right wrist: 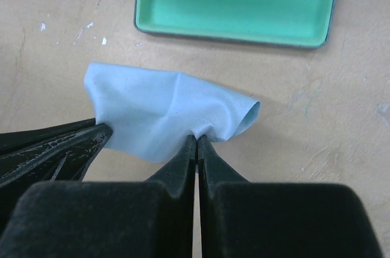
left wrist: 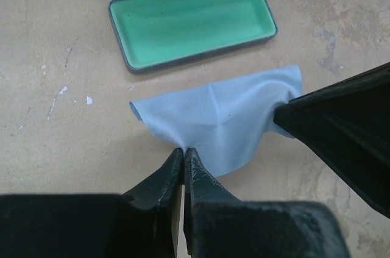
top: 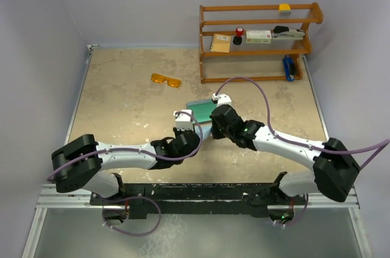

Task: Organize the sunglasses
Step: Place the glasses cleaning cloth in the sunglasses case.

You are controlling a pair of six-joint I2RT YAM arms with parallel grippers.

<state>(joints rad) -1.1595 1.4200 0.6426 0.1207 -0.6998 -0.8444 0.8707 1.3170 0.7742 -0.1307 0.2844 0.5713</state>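
Observation:
The orange sunglasses (top: 166, 80) lie on the table at the back left, apart from both arms. An open blue-grey case (left wrist: 189, 14) with a teal inside (right wrist: 237, 2) lies just beyond the grippers. A light blue cloth (left wrist: 225, 118) hangs a little above the table between them. My left gripper (left wrist: 183, 150) is shut on the cloth's near edge. My right gripper (right wrist: 197, 139) is shut on another edge of the cloth (right wrist: 158, 108), which bunches at its tips. In the top view both grippers (top: 196, 138) (top: 212, 129) meet near the case (top: 201, 110) and partly hide the cloth.
A wooden shelf rack (top: 259, 44) stands at the back right with small items on its levels. Grey walls close the table on the left, back and right.

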